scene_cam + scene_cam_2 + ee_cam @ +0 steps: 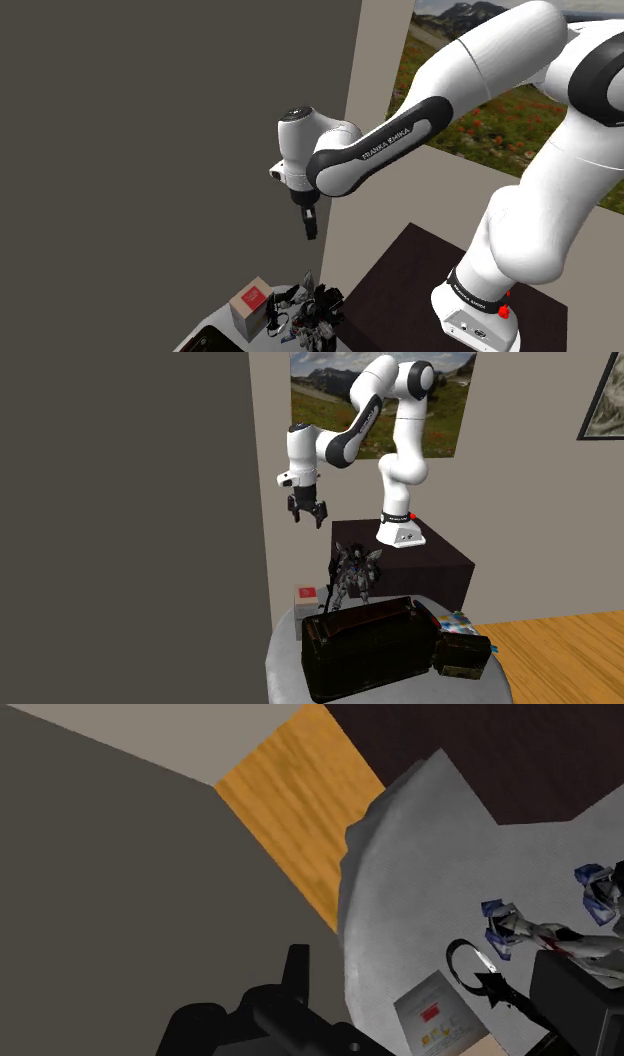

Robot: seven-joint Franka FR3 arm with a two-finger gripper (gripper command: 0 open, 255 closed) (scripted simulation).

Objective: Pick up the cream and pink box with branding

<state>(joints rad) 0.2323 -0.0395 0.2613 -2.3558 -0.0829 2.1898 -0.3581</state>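
My jaws hang released, high up. I'd descend toward seven o'clock in the shoulder view onto the box (250, 304), avoiding the toy robot (312, 312) at its three o'clock.

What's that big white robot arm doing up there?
The white arm holds its black gripper open in the air, high above a round grey table. It is holding nothing. The cream box with a red-pink patch sits untouched on that table, beside a toy robot figure.
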